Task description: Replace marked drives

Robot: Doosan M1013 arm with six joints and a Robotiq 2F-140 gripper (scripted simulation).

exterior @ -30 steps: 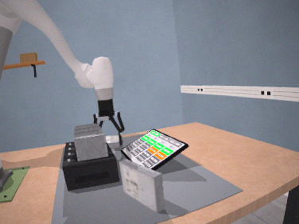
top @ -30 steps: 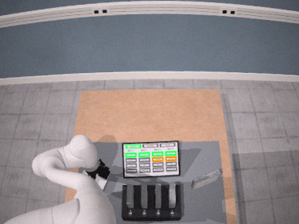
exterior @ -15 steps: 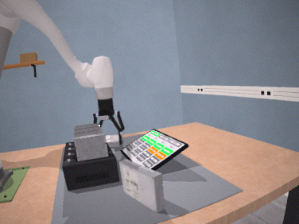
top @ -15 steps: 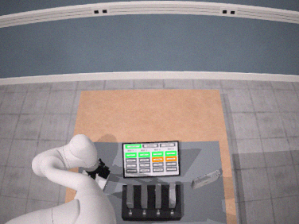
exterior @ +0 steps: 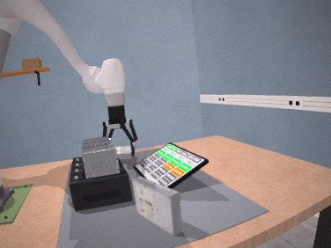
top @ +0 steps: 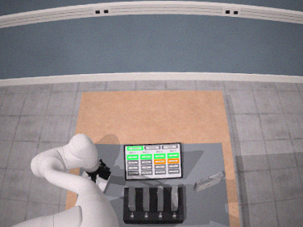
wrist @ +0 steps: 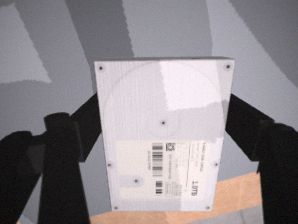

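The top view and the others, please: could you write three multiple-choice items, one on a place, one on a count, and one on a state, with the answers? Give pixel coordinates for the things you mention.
1. In the top view, the free drive (top: 209, 182) (exterior: 158, 207) is:
A) left of the dock (top: 153, 219) (exterior: 101, 195)
B) right of the dock
C) on the screen (top: 153, 161) (exterior: 172, 164)

2. How many drives stand in the dock?
A) two
B) three
C) four

3. The fingers (top: 105, 173) (exterior: 133, 149) are:
A) shut on a drive
B) shut on nothing
C) wide open, away from any drive

Answers:
1 B: it stands on the mat, to the dock's right.
2 C: four grey drives rise in a row.
3 A: the wrist view shows the held drive (top: 102, 183) (exterior: 124, 149) (wrist: 162, 110) between them.
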